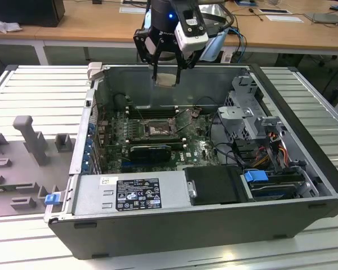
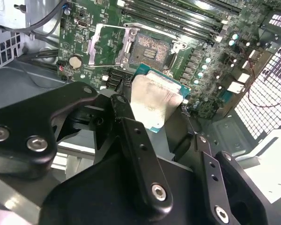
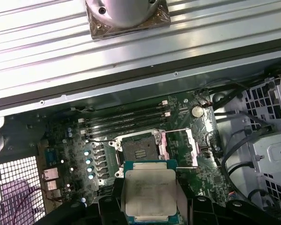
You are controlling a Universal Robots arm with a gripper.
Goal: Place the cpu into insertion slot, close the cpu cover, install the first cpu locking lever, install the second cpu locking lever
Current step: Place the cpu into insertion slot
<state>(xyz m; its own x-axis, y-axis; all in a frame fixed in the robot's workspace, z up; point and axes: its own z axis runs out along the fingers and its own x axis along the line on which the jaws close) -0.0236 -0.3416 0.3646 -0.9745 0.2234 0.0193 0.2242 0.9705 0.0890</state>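
Right now your jaws are closed on the cpu (image 1: 167,79), spread only as wide as the chip, with one finger (image 2: 131,136) pressed to each of two opposite edges. In both wrist views the pale metal top of the cpu (image 3: 150,192) faces the camera, and a strip of its green board shows along the rim (image 2: 165,78). Nothing else touches the chip.

In the exterior view you are holding it over the open computer case (image 1: 214,225), level with the case's far wall and well above the motherboard (image 1: 205,147). The chip hangs flat, or close to it.

The insertion slot (image 1: 158,130) lies on the board below, well apart from the chip. Its pale pin field is uncovered (image 3: 139,151) and nothing sits in it. The cpu cover (image 3: 180,147) is swung open to one side of the slot, so its windowed frame (image 2: 105,44) stands clear of the pins.

The long black memory slots (image 3: 126,119) run just beside the insertion slot, and a round coin battery (image 3: 196,111) sits near the open cover. In the exterior view a grey labelled power supply (image 1: 129,194) fills the case's near edge. The case rests on a ribbed metal desk (image 1: 310,101).
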